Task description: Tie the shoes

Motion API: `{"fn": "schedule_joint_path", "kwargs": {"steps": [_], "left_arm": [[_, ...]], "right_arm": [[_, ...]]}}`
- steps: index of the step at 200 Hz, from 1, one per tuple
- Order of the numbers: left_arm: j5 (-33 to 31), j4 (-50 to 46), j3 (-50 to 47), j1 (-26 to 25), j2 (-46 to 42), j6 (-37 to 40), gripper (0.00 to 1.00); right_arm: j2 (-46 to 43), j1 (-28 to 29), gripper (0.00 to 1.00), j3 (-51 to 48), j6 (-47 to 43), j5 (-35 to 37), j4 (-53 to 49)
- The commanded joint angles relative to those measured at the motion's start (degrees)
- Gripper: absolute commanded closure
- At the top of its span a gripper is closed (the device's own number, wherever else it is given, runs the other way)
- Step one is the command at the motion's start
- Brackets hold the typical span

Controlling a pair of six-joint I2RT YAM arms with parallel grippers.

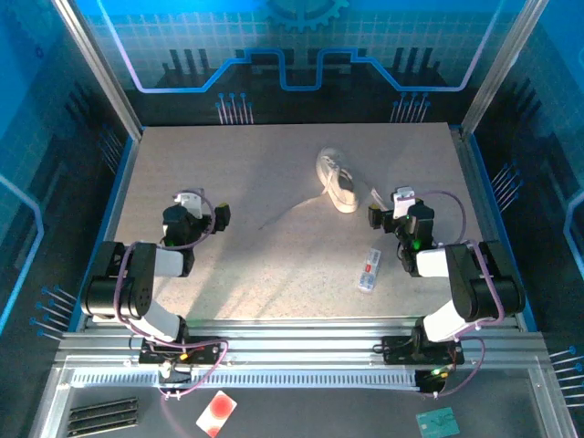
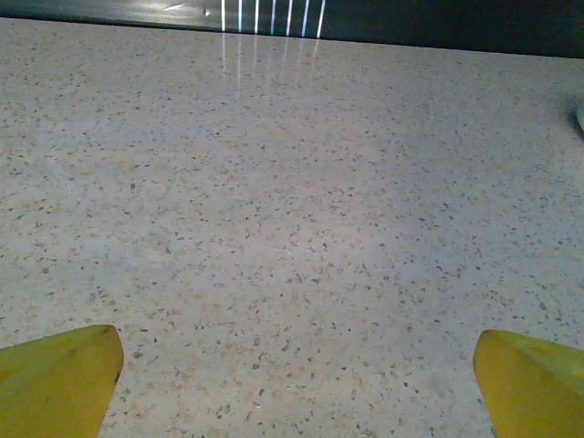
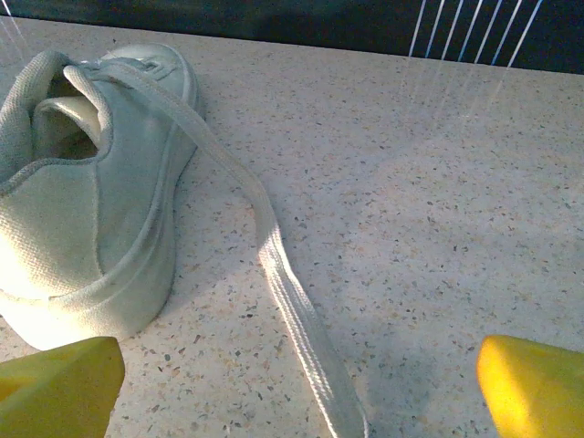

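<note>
From the near edge of the surface point(image 1: 274, 274) both arms reach in over it from their bases. I read this as a ready pose that leaves the middle free for the work. A small flat white strip with red marks point(image 1: 369, 271) lies near the right arm, toward the near right corner. It plays no part in the tying and touches nothing.

Further in, the left pincer point(image 1: 192, 204) hovers over the left half with its jaws spread wide and nothing between them. Its own camera shows the left pincer point(image 2: 294, 388) above bare speckled surface, well apart from the shoe.

The right pincer point(image 1: 400, 199) is likewise spread wide and empty. It points at the shoe point(image 1: 336, 180), which stands upright just beyond it, right of centre and toward the far edge. From the wrist the right pincer point(image 3: 292, 388) faces the heel and the shoe point(image 3: 82, 182) shows its open collar.

The laces are untied. One lace point(image 3: 283, 274) runs from the eyelets down the side and across the surface, ending between the yellow fingers point(image 3: 55, 383), so it looks easy to pick up first. The other lace point(image 1: 290, 210) trails toward the middle of the surface, on the left arm's side. That probably explains why each arm waits on its own flank. No knot is started yet.
</note>
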Motion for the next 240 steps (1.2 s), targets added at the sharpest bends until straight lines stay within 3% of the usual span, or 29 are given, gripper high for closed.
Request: {"fn": "schedule_joint_path", "kwargs": {"steps": [1, 240], "left_arm": [[-0.9, 0.5, 0.9, -0.4, 0.0, 0.0, 0.01], [-0.8, 0.6, 0.9, -0.3, 0.0, 0.1, 0.01]], "right_arm": [[0.1, -0.1, 0.0, 0.8, -0.6, 0.3, 0.8], [0.1, -0.6, 0.0, 0.9, -0.3, -0.8, 0.6]]}}
